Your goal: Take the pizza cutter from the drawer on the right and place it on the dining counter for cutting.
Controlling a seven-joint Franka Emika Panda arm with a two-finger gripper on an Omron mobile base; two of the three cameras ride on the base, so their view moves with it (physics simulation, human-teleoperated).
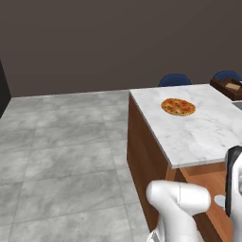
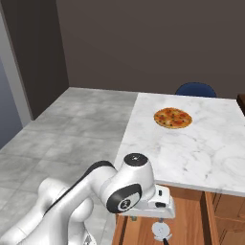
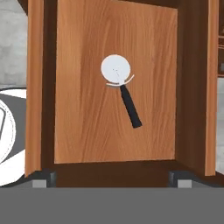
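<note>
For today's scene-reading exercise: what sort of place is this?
Probably a kitchen-dining area: a white-grey marble counter holding a round orange-topped pizza, blue chairs behind, and a wooden drawer with a pizza cutter.

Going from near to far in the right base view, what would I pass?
Pizza cutter in the open drawer → near edge of the dining counter → pizza → blue chair → dark back wall.

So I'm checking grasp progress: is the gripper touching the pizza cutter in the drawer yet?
Apart. In the hand view the pizza cutter lies flat on the drawer floor, with bare wood between it and the gripper, whose fingertips sit wide at the bottom edge.
</note>
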